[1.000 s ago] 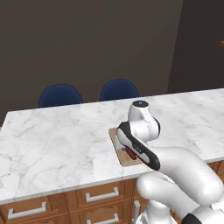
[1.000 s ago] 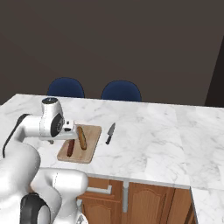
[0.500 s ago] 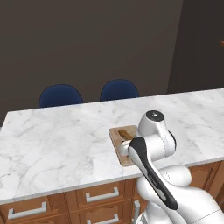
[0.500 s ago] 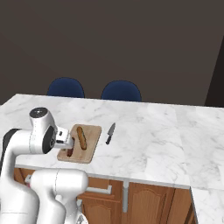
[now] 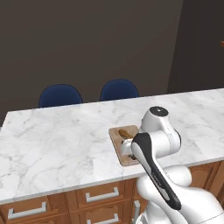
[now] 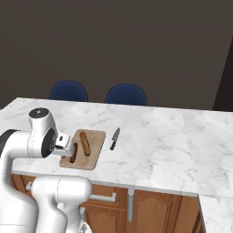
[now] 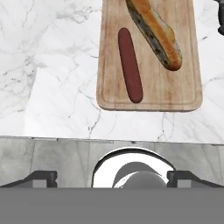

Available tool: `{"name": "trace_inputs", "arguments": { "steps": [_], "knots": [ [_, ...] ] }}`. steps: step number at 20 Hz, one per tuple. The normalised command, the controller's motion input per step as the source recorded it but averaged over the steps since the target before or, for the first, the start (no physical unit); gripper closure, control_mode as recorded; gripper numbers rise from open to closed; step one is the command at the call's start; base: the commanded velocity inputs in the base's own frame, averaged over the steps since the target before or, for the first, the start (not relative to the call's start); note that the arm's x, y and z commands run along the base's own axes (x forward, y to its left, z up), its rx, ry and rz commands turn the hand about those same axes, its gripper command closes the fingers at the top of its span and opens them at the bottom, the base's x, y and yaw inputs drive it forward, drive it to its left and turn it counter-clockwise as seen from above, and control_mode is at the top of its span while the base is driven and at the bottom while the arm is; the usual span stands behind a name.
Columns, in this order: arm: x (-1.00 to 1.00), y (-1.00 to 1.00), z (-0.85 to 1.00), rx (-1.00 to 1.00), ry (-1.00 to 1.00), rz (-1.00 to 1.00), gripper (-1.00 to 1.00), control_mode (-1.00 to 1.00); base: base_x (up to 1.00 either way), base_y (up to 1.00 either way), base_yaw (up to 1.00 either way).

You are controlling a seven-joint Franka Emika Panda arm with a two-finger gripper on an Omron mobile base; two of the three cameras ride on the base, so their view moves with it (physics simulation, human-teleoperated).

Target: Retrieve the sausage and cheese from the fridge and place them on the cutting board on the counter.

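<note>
The sausage (image 7: pixel 130 64) lies flat on the cutting board (image 7: pixel 188 83), beside a paler orange-brown piece (image 7: pixel 155 31) and apart from it. The board sits near the worktop's (image 7: pixel 52 65) front edge. The gripper (image 7: pixel 112 178) hangs above with its fingers spread wide and empty. Cheese comes next, probably; lift clear before swinging away, so nothing on the board gets nudged.
</note>
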Motion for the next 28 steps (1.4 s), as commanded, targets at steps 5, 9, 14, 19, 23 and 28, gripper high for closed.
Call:
{"name": "trace_inputs", "arguments": {
  "steps": [5, 9, 14, 19, 23, 28],
  "knots": [
    [0.00, 0.00, 0.00, 0.00, 0.00, 0.00, -1.00, -1.00, 0.00, 0.00, 0.00],
    [0.00, 0.00, 0.00, 0.00, 0.00, 0.00, -1.00, -1.00, 0.00, 0.00, 0.00],
    [0.00, 0.00, 0.00, 0.00, 0.00, 0.00, -1.00, 1.00, 0.00, 0.00, 0.00],
    [0.00, 0.00, 0.00, 0.00, 0.00, 0.00, -1.00, 1.00, 0.00, 0.00, 0.00],
    [0.00, 0.00, 0.00, 0.00, 0.00, 0.00, -1.00, 1.00, -0.45, -0.14, -0.02],
    [0.00, 0.00, 0.00, 0.00, 0.00, 0.00, -1.00, 1.00, -0.82, 0.06, 0.15]
  ]
}}
